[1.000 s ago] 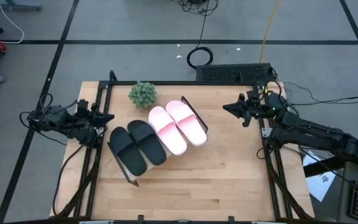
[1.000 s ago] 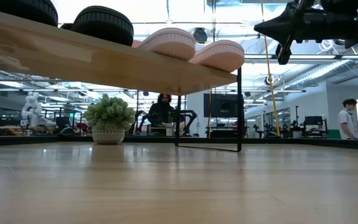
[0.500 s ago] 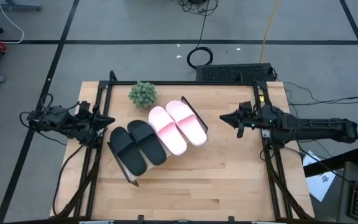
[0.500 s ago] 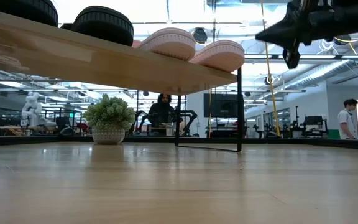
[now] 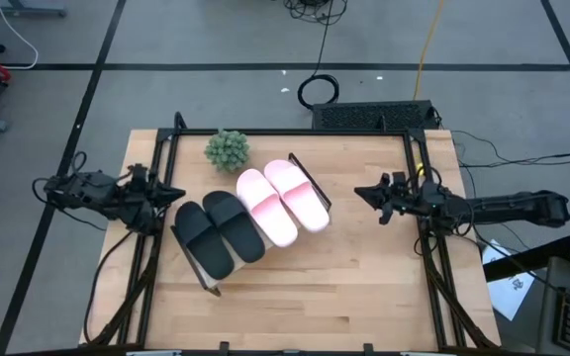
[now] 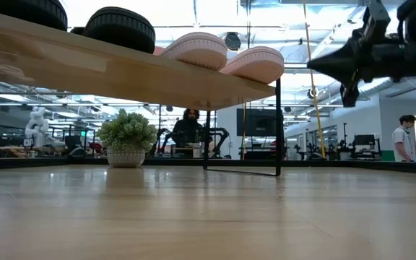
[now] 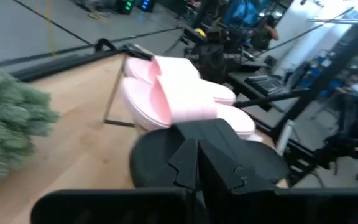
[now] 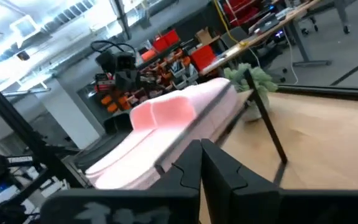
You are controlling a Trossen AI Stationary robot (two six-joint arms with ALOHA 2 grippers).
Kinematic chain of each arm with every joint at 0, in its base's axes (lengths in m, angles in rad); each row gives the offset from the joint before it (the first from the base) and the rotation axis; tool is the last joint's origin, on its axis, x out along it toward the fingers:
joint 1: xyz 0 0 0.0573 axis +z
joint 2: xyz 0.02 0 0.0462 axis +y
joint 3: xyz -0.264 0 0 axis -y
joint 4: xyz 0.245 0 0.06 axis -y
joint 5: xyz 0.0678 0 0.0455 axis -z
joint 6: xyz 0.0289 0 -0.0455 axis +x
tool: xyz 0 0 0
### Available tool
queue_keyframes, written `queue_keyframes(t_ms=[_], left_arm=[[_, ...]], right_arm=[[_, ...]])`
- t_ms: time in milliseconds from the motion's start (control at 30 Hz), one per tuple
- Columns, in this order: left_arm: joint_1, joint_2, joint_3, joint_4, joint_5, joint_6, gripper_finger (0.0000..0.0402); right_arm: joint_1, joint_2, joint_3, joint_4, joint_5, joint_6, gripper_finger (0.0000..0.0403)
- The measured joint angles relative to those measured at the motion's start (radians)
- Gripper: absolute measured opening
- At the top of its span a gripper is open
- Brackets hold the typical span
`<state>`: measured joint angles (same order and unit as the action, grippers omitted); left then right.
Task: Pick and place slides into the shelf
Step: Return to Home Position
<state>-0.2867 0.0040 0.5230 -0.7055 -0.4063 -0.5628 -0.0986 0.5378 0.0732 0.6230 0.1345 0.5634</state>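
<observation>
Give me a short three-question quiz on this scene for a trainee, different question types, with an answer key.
1. True or false: the two black slides and two pink slides all sit on the shelf.
2. What stands beside the shelf? A) a small plant B) a mug C) a box
3. Which holds a slide, the left end effector or the right end effector?
Key: 1 true; 2 A; 3 neither, both are empty.

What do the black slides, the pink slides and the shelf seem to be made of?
Black slides: probably moulded foam or rubber, matte, no shine. Pink slides: likely the same, smooth. Shelf: light wooden board, smooth pale face; thin black end frames look like metal wire.
</observation>
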Motion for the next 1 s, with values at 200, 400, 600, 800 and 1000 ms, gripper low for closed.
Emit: queue_keyframes(t_ms=[200,400,600,800,1000], left_arm=[[0.0,0.0,-0.003,-0.046,-0.052,0.008,0.0014],[0.0,0.0,-0.051,-0.013,-0.053,0.027,0.0014],[0.0,-0.001,-0.133,0.062,-0.031,0.075,0.0014],[0.0,-0.001,-0.098,0.061,-0.038,0.162,0.001],[0.0,-0.001,-0.024,0.01,-0.092,0.214,0.0004]], right_arm=[[-0.013,-0.039,-0.014,0.018,-0.003,-0.015,0.0],[-0.013,-0.062,-0.013,0.02,-0.006,-0.028,0.0],[-0.013,-0.076,-0.013,0.025,-0.007,-0.019,0.0],[-0.013,-0.082,-0.013,0.023,-0.008,0.02,0.0],[-0.013,-0.082,-0.013,0.024,-0.008,0.022,0.0]])
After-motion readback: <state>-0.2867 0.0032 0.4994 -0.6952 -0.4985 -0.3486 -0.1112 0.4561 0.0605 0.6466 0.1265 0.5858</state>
